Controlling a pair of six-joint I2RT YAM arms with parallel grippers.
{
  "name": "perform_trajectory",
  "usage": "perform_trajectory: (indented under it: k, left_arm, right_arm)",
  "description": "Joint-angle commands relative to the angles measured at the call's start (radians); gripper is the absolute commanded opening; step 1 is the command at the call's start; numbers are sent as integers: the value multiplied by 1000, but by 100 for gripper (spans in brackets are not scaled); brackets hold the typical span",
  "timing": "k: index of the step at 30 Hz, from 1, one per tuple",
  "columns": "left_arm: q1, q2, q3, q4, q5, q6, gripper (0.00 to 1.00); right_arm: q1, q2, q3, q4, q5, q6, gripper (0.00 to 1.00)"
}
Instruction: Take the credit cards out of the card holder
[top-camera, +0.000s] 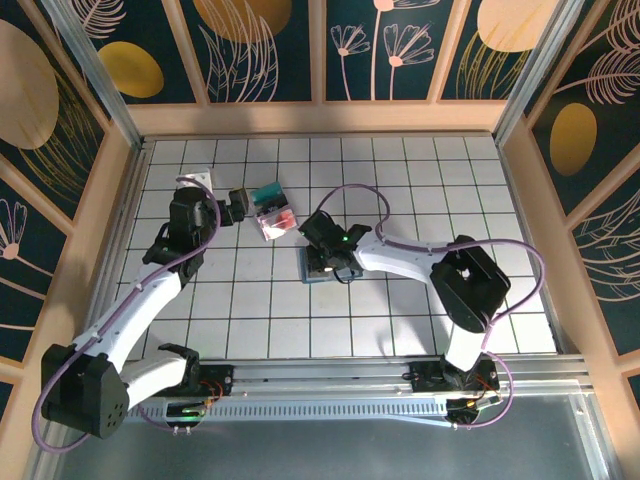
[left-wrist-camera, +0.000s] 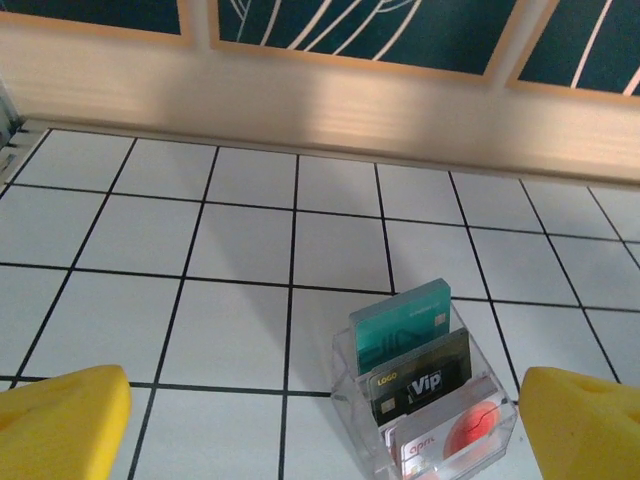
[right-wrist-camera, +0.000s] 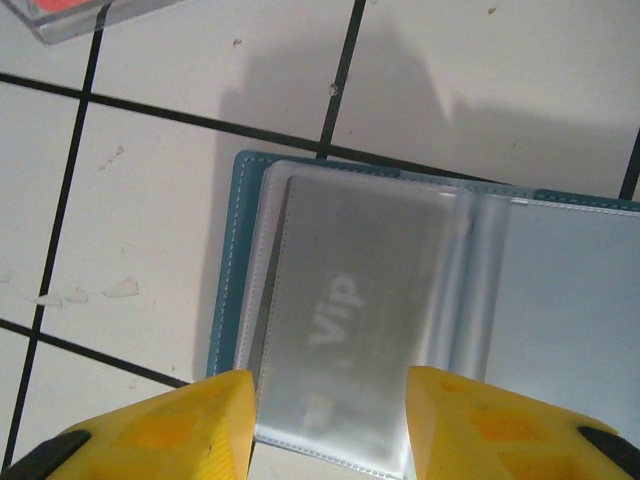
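Right gripper (right-wrist-camera: 330, 400) straddles a clear pocket (right-wrist-camera: 350, 300) of the card holder (right-wrist-camera: 570, 300); grip cannot be told. Left gripper (top-camera: 243, 205) gapes wide, credit cards (top-camera: 272, 208) at its three o'clock from above.

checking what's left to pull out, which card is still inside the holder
The grey-looking VIP card, under the card holder's clear pocket; the teal card, black card and red-pink card stand in the clear rack.

Card holder (right-wrist-camera: 400, 300): dk teal outside, pale blue-grey inside, frosted clear pockets w/ faint "VIP". Teal card (left-wrist-camera: 400, 325); black card (left-wrist-camera: 420, 378) w/ white "VIP"; red-pink card (left-wrist-camera: 455, 432) on white. Tiles (left-wrist-camera: 240, 240) white, black grid. Walls (top-camera: 270, 40) dk teal, gold & peach flower/leaf pattern. Left gripper (left-wrist-camera: 320, 420) & right gripper (right-wrist-camera: 330, 425): yellow fingers.
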Motion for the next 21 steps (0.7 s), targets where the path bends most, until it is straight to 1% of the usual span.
perform_trajectory:
  k: [1,4,9,12,21]
  left_arm:
    - [9,-63,-96,79,-34,-168,99]
    - [9,-71,-115,78,-46,-199,99]
    - [9,-82,-133,86,-67,-228,99]
    - [8,-88,-139,86,-92,-240,99]
    - [9,-99,-153,78,-102,-242,99]
  right_arm:
    - [20,60,64,-52,29,-30,44]
    - [20,85,76,-60,30,-32,46]
    - [20,105,76,-45,10,-34,55]
    - [20,114,70,-41,6,-31,57]
    - [22,143,53,-61,16,-21,58]
